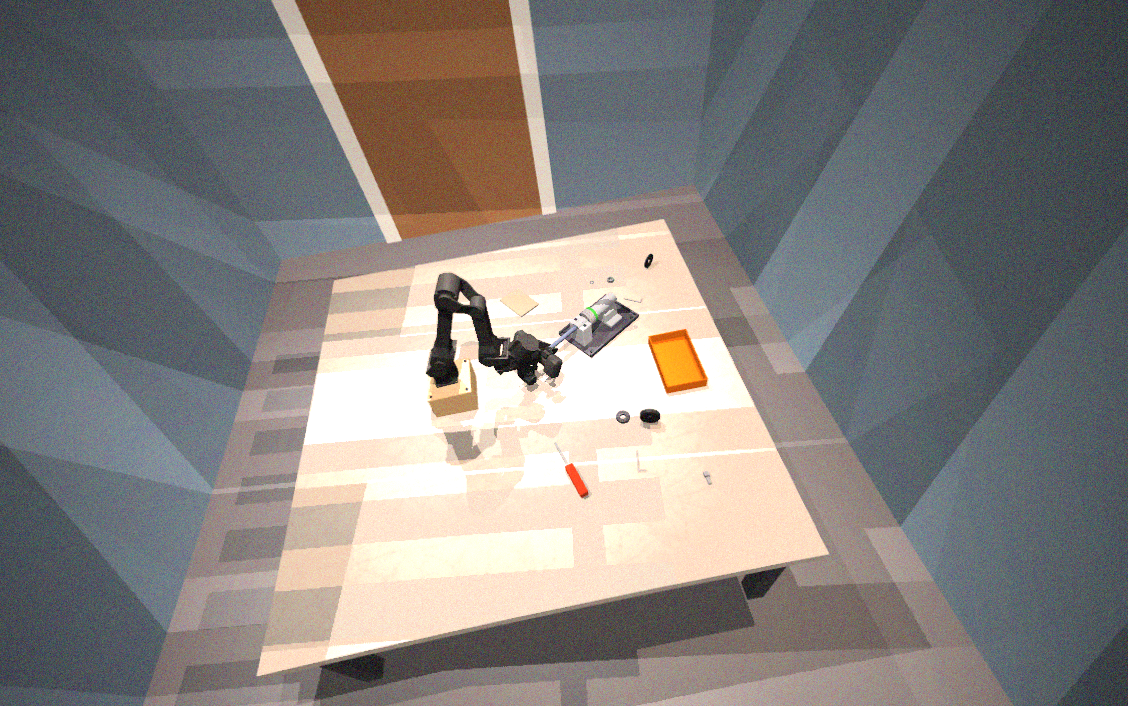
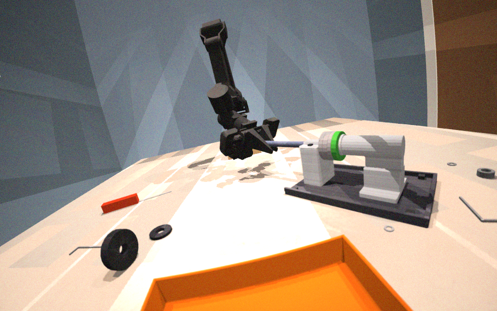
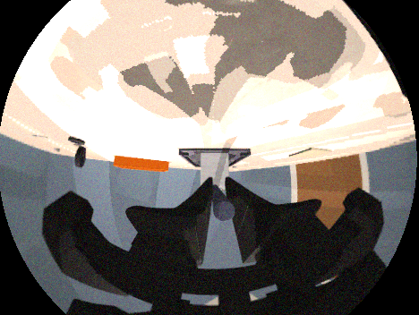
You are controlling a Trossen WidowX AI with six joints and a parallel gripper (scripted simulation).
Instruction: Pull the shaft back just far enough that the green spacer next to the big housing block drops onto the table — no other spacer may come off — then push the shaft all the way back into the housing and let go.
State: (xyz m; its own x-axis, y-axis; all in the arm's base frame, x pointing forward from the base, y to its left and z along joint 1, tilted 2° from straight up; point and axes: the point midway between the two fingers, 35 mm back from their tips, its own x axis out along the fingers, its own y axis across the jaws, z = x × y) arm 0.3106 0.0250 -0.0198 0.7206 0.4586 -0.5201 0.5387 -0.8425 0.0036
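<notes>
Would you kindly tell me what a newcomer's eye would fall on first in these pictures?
Probably the green spacer, a bright ring on the grey housing at the table's far side. Next, the black gripper, its jaws shut on the thin shaft that juts from it. The orange tray fills the exterior view's foreground.

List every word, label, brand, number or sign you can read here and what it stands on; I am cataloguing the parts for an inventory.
None can be read in any view.
The red-handled screwdriver, the orange open tray, the pale grey housing block and the dark base plate show plain faces.
The black pincer, shut on the thin blue-grey shaft, carries no visible marking.
</notes>
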